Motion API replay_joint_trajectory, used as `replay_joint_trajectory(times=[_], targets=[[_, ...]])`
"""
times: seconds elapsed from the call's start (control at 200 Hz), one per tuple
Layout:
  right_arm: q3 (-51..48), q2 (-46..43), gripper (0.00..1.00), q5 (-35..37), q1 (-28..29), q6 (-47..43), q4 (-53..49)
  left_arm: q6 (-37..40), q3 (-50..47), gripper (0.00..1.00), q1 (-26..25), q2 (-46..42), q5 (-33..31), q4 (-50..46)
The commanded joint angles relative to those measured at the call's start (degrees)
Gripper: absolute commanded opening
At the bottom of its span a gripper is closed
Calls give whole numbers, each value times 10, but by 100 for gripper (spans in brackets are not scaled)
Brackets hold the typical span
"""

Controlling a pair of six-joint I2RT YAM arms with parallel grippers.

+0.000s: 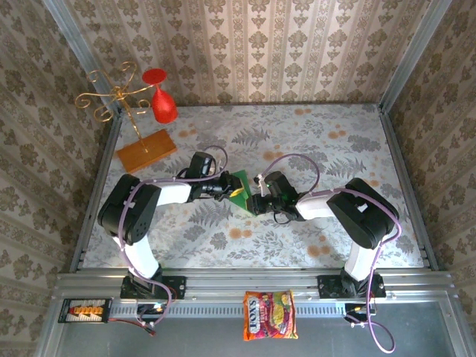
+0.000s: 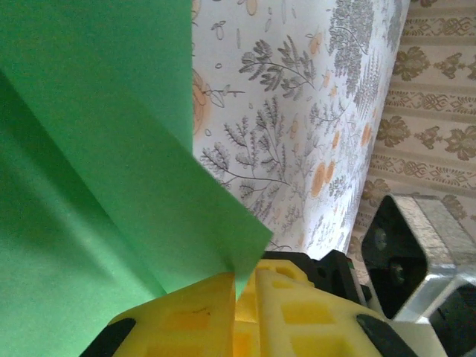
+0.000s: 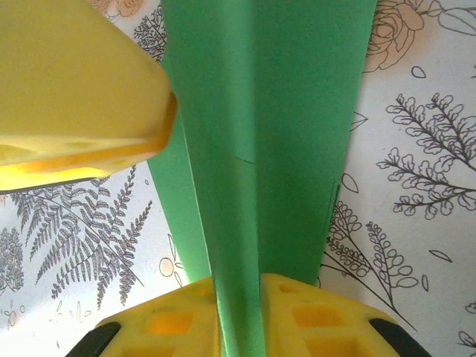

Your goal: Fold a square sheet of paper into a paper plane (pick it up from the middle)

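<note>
The bright green paper [image 1: 239, 184] is folded into a long narrow plane shape and rests on the middle of the table between both arms. In the left wrist view a corner of the folded paper [image 2: 97, 149] runs down into my left gripper [image 2: 239, 286], whose yellow fingers [image 2: 186, 312] are pressed together on it. In the right wrist view the paper's [image 3: 297, 111] centre ridge passes between the fingers of my right gripper [image 3: 239, 297], which is slightly open around it. A yellow finger of the left gripper [image 3: 74, 82] shows at that view's upper left. From above, the left gripper [image 1: 227, 190] and right gripper [image 1: 253, 202] meet at the paper.
An orange-brown board [image 1: 146, 150] carries a gold wire stand [image 1: 111, 93] with a red glass [image 1: 161, 100] at the back left. A snack packet [image 1: 269, 314] lies on the rail near the arm bases. Wallpapered walls enclose the floral tabletop [image 1: 335, 149].
</note>
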Motion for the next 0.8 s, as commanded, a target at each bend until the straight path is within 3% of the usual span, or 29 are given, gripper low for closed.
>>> replay_joint_trajectory(times=[0.0, 0.38, 0.795], targets=[[-12, 0, 22, -21, -2, 7, -78, 1, 20, 14, 0, 14, 16, 14], [14, -58, 30, -27, -8, 37, -146, 18, 41, 14, 0, 34, 23, -12], [34, -52, 30, -14, -8, 42, -177, 20, 47, 14, -5, 44, 29, -16]])
